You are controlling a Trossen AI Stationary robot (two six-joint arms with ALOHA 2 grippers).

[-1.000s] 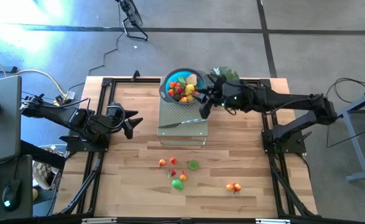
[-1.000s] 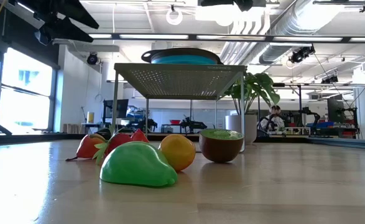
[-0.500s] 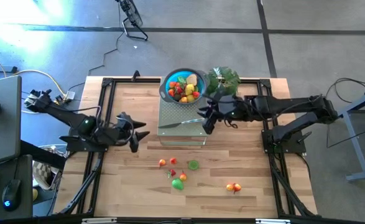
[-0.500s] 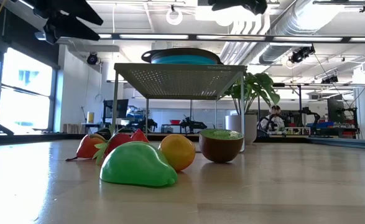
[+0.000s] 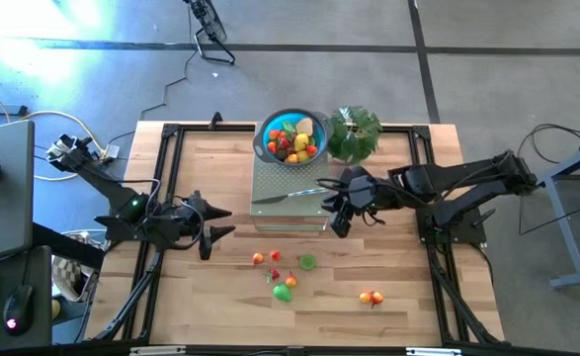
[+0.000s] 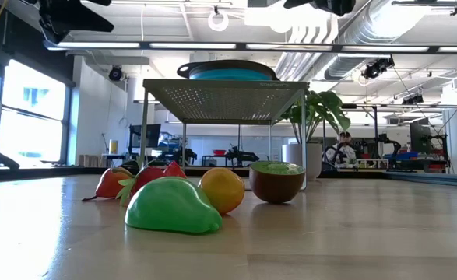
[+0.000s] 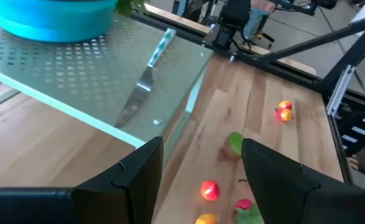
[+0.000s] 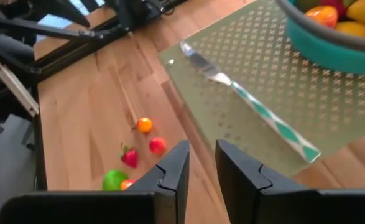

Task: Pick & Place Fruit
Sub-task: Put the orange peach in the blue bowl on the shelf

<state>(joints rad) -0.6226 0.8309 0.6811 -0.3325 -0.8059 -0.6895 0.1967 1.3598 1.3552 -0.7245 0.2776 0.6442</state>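
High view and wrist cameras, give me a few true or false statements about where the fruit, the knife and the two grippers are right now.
1. The blue bowl holds fruit. True.
2. The knife lies on the bare wood table. False: it lies on the perforated metal stand.
3. The left gripper grips a fruit. False: it is open and empty.
4. Loose fruit lies on the table in front of the stand. True.
5. The right gripper is over the bowl. False: it is at the stand's edge nearest the right arm, empty.
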